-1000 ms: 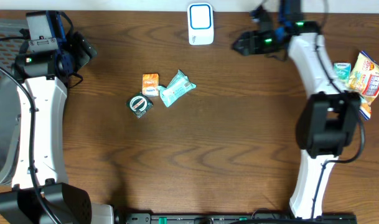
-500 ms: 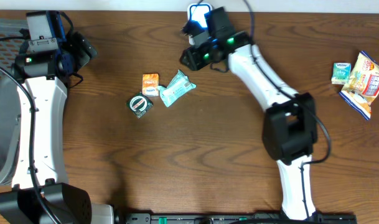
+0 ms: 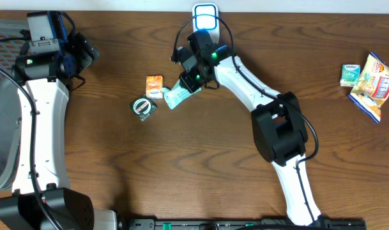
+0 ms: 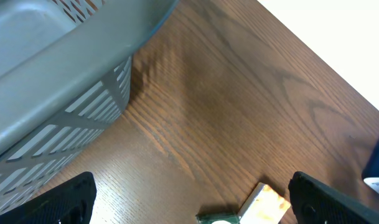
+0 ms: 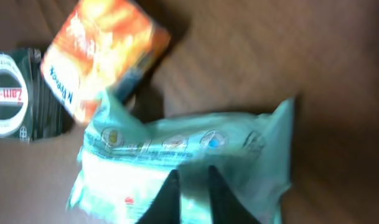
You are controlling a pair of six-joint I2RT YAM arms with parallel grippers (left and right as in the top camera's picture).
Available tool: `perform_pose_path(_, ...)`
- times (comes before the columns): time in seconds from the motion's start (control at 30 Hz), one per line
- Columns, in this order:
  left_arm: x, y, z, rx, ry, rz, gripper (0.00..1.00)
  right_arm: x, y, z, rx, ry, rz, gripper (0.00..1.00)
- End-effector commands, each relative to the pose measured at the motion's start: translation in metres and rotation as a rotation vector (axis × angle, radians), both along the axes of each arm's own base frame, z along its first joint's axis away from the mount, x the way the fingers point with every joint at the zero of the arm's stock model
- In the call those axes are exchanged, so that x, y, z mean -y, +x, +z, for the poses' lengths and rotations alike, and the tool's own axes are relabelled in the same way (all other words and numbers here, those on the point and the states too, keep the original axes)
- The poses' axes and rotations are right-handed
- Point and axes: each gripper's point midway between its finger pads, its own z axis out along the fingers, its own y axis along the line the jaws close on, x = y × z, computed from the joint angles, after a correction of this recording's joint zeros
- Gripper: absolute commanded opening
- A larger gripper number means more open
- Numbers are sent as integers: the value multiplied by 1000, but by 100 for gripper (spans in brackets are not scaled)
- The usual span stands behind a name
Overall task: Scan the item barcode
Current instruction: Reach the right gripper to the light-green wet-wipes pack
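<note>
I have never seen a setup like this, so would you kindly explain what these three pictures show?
This is a robot with a left arm and a right arm at a wooden table. The overhead picture looks straight down on both. The other two come from a small camera on each wrist, looking past that arm's own fingers. On the table lie an orange box, a square dark-green packet and a mint-green packet. A white-and-blue device, probably the scanner, is at the far edge, and more snack packets lie far right. A grey basket stands at the left. The left hand is open and empty. The right hand is just above the mint-green packet.
</note>
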Motion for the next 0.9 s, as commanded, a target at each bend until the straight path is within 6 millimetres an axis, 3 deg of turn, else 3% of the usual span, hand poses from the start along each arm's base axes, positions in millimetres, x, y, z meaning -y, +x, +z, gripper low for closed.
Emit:
perform_pose_path(0.0,-2,2,6,16,5,18,98,11,-11,0,-28,-63,11,5)
perform_pose_path(0.13,-2,1,6,15,5,18,98,36,-22,21,-47,-148,-20,5)
perform_pose_path(0.27,-2,1,6,15,5,18,98,52,-8,56,62,-187,-64,13)
perform_pose_path(0.4,-2,1,6,15,5,18,98,39,19,86,225,-120,-57,21)
perform_pose_path(0.53,-2,2,6,16,5,18,98,21,48,106,361,-32,-73,17)
perform_pose_path(0.73,-2,1,6,15,5,18,98,-4,74,133,438,149,-149,18)
perform_pose_path(0.87,-2,1,6,15,5,18,98,-13,77,143,429,223,-182,17)
